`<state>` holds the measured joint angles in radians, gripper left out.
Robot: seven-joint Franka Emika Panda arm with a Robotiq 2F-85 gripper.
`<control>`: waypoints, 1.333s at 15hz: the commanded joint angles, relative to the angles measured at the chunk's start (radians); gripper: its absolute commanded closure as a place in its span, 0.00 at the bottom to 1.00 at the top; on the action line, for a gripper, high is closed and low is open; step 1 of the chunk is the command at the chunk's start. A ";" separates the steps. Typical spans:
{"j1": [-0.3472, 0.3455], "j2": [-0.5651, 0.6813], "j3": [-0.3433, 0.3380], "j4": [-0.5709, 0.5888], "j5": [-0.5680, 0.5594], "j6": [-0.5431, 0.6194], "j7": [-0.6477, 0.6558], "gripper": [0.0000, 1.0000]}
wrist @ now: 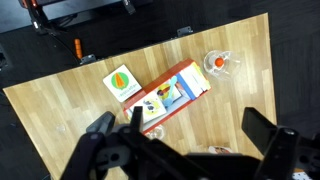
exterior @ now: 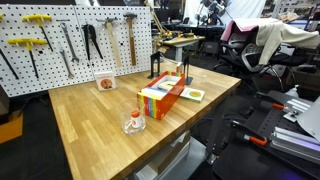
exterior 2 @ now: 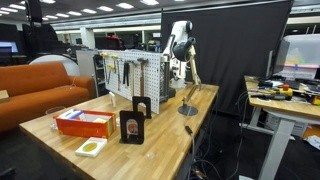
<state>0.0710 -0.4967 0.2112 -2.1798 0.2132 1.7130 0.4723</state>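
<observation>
You have the box [exterior: 160,97] on the table [exterior: 80,120]; card [exterior: 194,94] just beside it; cup [exterior: 134,123] near its other end; pegboard [exterior: 70,40] behind.

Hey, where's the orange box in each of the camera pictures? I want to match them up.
In an exterior view: the orange box lies slantwise near the picture's middle, on the wooden table.
In an exterior view: the orange box sits at lower left, on the same table.
Wrist view: the orange box lies slantwise near the picture's centre.
Shared landmark: the white square card lies flat close to the box in all three.
</observation>
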 commanded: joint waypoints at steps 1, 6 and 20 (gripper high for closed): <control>-0.011 0.085 0.052 0.002 -0.066 0.107 0.033 0.00; 0.020 0.207 0.073 -0.011 -0.146 0.214 0.153 0.00; 0.013 0.505 0.052 0.041 -0.240 0.391 0.533 0.00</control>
<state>0.0702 -0.1123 0.2824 -2.1932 0.0340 2.0810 0.8795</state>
